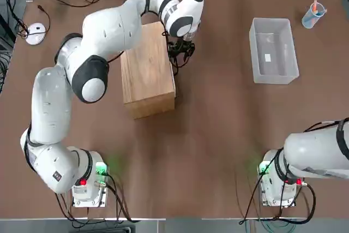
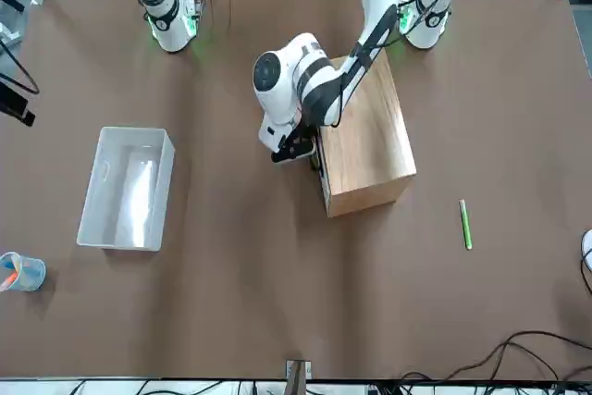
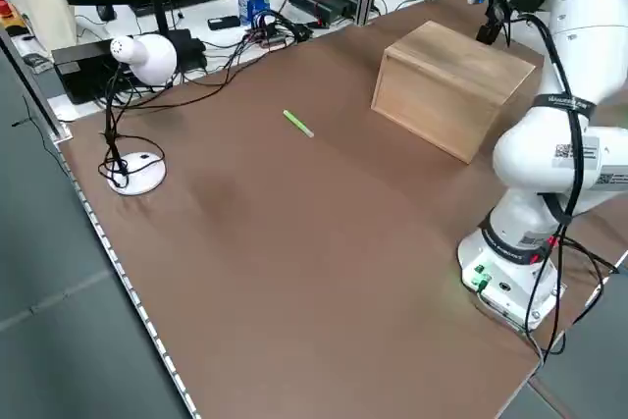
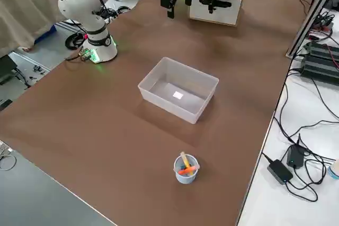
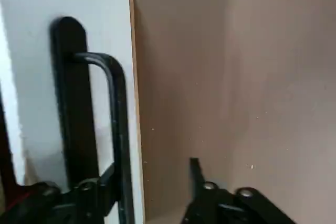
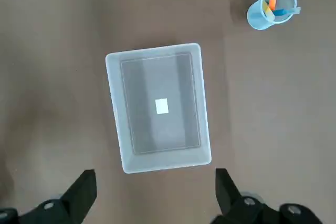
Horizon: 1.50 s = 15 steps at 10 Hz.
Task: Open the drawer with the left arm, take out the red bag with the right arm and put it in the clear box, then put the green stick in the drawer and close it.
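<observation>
Even overhead light fills my feeds, leaving soft shadows beside the wooden cabinet (image 1: pixel 147 72) and clear box (image 1: pixel 273 50). My left wrist feed is blurred at close range, the drawer (image 5: pixel 63 87) front washed pale by glare. Other views stay sharp.

The cabinet (image 1: pixel 148 70) was pale matt wood, the box (image 1: pixel 273 49) cloudy smooth plastic, the arm (image 1: pixel 112 34) glossy white, the surface (image 1: pixel 218 135) matt brown.

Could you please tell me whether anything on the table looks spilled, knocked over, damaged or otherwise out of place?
Nothing stands out. The wooden cabinet sits flat with its drawer shut, the clear box is upright and empty, the green stick lies flat on the table, and the blue cup stands upright.
</observation>
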Motion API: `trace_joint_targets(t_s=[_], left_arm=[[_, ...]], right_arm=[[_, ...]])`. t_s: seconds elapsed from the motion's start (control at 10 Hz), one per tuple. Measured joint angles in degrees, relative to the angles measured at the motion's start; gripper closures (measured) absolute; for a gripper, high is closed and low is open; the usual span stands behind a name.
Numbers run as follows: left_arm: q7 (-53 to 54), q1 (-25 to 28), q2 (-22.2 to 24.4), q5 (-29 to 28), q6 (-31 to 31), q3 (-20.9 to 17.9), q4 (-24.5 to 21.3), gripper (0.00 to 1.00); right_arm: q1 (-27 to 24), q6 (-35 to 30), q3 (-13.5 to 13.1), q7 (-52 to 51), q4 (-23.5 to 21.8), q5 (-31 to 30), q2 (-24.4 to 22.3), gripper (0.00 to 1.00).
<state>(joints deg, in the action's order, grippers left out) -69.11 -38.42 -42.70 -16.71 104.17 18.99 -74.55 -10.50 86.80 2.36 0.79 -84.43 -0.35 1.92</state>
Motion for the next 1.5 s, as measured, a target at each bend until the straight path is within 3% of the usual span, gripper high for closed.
trace_joint_targets(t_s=[0.3,0.6,1.5], left_arm=[[-1.9,-0.2,0.1,-0.1,2.7,0.1,0.1,0.91],[-2.0,-1.8,-0.5,-0.1,11.2,0.3,0.0,0.90],[-2.9,-1.6,-0.7,0.5,21.6,0.5,-0.4,0.91]], right_arm=[[0.0,0.0,0.0,0.0,0.0,0.0,0.0,0.00],[0.0,0.0,0.2,0.0,0.0,0.0,0.2,0.00],[0.3,0.0,0.6,0.0,0.0,0.0,0.9,0.00]])
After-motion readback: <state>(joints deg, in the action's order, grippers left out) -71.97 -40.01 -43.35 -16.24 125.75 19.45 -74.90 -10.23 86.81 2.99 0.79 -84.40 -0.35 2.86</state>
